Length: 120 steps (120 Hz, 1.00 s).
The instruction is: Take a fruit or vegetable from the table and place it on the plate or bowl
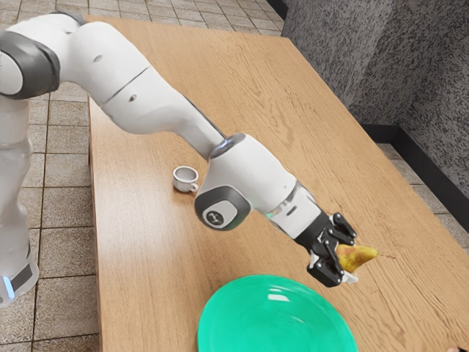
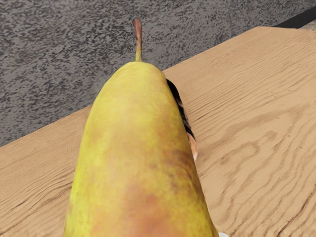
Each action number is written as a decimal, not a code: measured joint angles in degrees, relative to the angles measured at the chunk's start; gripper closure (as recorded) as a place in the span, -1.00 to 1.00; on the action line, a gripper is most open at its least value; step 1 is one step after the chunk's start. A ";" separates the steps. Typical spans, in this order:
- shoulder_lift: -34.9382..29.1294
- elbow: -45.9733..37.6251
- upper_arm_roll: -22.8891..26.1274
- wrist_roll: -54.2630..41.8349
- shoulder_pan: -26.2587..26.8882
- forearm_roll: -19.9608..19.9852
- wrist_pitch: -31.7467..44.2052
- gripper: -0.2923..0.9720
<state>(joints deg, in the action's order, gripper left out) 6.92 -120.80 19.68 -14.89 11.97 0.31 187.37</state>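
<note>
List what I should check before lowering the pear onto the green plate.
1. Grip: gripper shut on the pear, fingers on two sides. Ok.
2. Pear lifted off the table: ok.
3. How the pear lies: it sticks out sideways from the fingers, stem pointing away from the hand. Ok.
4. Plate bare, with room for the pear: ok.
5. Pear over the plate: it hangs near the rim on the exterior view's right, and whether it is above the plate is unclear. Cannot tell.
6. White cup stands beside the arm, off the path: ok.
</note>
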 joint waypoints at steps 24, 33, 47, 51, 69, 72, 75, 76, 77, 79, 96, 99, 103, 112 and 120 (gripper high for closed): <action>2.61 1.60 0.04 -0.44 1.42 0.05 -1.42 0.24; 3.77 1.77 0.13 -0.54 3.01 0.22 -1.68 0.24; 4.06 0.88 0.23 -0.65 4.67 0.31 -1.94 0.24; 3.93 0.56 0.24 -0.68 4.78 0.32 -1.99 0.25; 3.79 0.23 0.23 -0.83 5.35 0.27 -2.16 0.05; 3.78 0.28 0.21 -0.86 5.33 0.25 -2.19 -0.05; 3.78 0.31 0.20 -0.88 5.29 0.23 -2.21 -0.13; 3.79 0.32 0.20 -0.89 5.28 0.22 -2.22 -0.15; 3.80 0.32 0.20 -0.90 5.26 0.22 -2.22 -0.18; 3.78 0.33 0.20 -0.92 5.22 0.21 -2.24 -0.22; 3.67 0.35 0.02 -1.06 4.84 0.10 -2.33 -0.42; 3.49 0.32 -0.07 -1.07 4.78 0.10 -2.37 -0.44; 3.08 0.26 -0.15 -1.08 4.70 0.16 -2.65 -0.46; -0.67 1.73 -0.19 -1.05 2.39 0.79 -7.30 -0.49; -4.50 13.08 -3.38 -1.02 1.04 2.82 -20.51 -0.51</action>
<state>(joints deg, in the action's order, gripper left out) 2.41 -107.72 16.30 -15.91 13.00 3.13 166.85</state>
